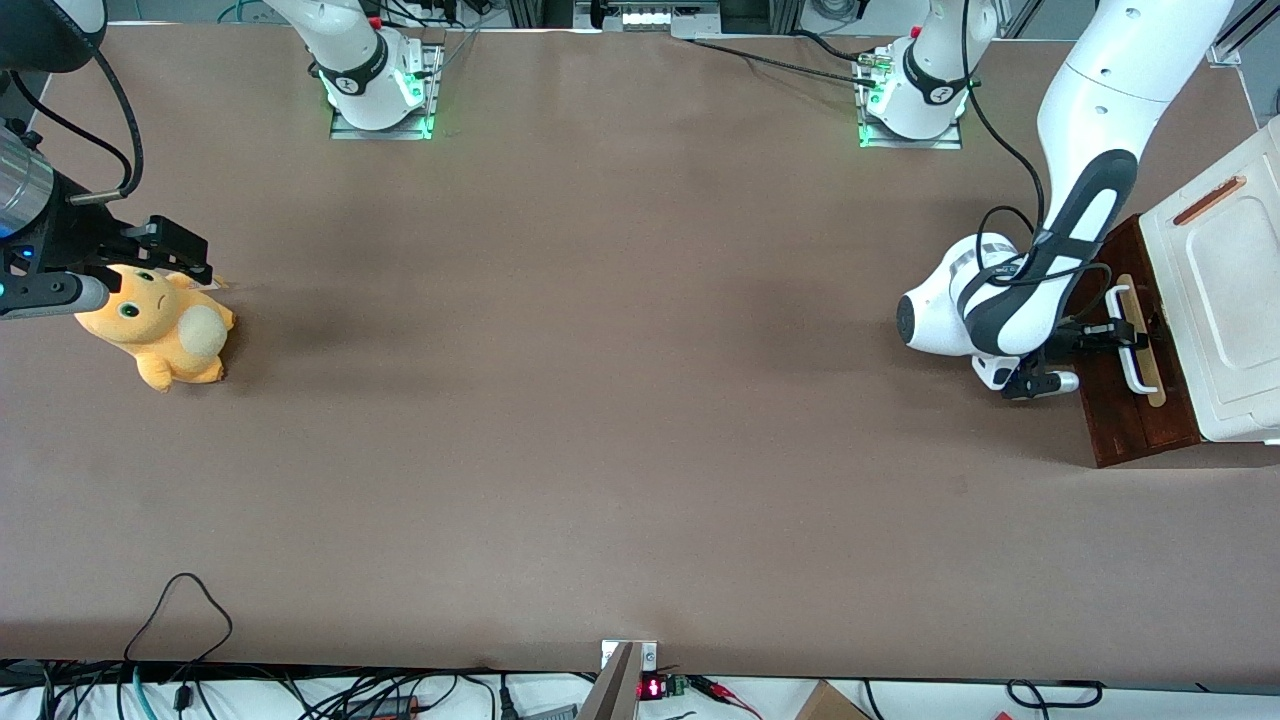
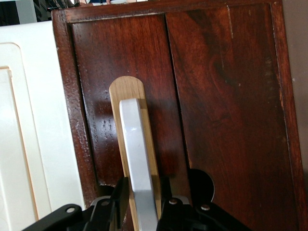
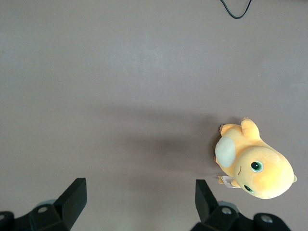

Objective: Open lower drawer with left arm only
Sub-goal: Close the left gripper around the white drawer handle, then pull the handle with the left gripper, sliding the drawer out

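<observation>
A: Starting at the parked arm's end of the table (image 1: pixel 600 400), we've got an orange plush toy (image 1: pixel 160 330) lying on its side. Middle stretch is just brown tabletop, w/ a black cable loop (image 1: pixel 180 610) near the edge closest to the front cam.

B: Then the left arm (image 1: pixel 1090 210) toward the working arm's end. We see it bent down low, wrist pointed at the cabinet.

A: Yep. The gripper (image 1: pixel 1118 333) is right at the lower drawer (image 1: pixel 1130 400), which sits on the tabletop under the cabinet's cream-white top panel (image 1: pixel 1225 290).

B: From the wrist cam we see the fingers (image 2: pixel 118 202) either side of the white bar handle (image 2: pixel 137 163), clenched on it. Handle sits on a pale wood strip (image 2: pixel 126 89) on the dark reddish-brown drawer front.

A: Drawer open or closed?

B: We can't tell; no light wood interior shows in either view.
</observation>
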Tool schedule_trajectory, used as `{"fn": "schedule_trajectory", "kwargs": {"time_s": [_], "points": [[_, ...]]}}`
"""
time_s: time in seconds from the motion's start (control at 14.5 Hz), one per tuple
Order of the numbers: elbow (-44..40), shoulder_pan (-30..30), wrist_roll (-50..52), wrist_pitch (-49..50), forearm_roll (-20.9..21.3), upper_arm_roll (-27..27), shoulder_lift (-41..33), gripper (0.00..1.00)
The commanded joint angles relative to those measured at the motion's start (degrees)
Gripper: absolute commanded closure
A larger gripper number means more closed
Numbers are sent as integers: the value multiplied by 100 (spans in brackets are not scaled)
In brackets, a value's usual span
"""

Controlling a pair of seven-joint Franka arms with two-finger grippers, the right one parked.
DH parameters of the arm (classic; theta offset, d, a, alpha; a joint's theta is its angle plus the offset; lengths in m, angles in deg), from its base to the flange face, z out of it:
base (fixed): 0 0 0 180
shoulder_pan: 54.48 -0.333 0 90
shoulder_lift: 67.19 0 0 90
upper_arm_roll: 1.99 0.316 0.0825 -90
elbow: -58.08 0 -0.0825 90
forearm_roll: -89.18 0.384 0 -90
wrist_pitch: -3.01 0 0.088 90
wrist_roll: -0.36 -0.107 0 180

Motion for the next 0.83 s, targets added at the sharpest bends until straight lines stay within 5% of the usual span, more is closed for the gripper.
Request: {"fn": "schedule_trajectory", "kwargs": {"time_s": [0.0,0.28,0.76], "points": [[-36,-41,59,110,90,-32,57,74],[-36,-41,59,101,90,-41,57,98],[-97,65,-2,101,98,-382,39,100]]}}
